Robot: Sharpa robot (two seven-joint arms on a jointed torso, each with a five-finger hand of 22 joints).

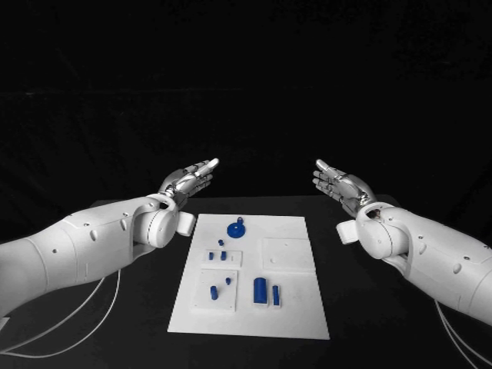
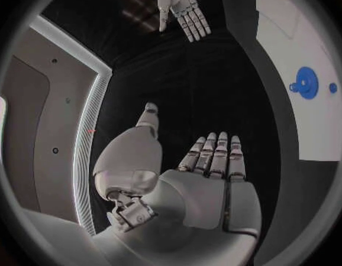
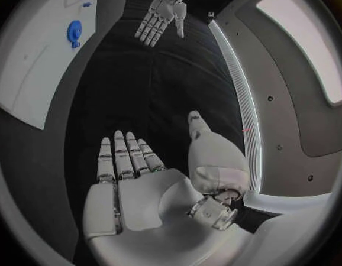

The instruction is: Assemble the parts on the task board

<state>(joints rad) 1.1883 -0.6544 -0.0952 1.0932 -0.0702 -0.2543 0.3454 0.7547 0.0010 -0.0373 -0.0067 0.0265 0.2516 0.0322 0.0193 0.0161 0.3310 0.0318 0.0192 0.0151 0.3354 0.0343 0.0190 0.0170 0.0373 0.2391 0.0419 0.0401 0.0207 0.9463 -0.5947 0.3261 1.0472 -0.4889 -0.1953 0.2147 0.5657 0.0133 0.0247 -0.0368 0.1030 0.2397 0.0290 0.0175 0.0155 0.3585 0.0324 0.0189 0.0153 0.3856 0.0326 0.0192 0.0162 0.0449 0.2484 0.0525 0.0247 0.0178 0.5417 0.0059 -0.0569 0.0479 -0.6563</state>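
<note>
Black table [image 1: 135, 307] — dark backdrop behind

Two bulky white arms enter the head view from the lower left and lower right of the frame, their shells smooth and rounded, dotted with small dark screw recesses. Each swells into a round white wrist housing with a small boxy white block on its inner side. The left hand [image 1: 191, 179], upper left of centre, and the right hand [image 1: 337, 181], upper right of centre, are silver-grey metal with segmented fingers and pale tips. Thin white cables trail below both arms at the lower corners. In the wrist views each palm is a smooth pale plate, the thumb base a bulbous white shell with exposed metal fittings beneath
</note>
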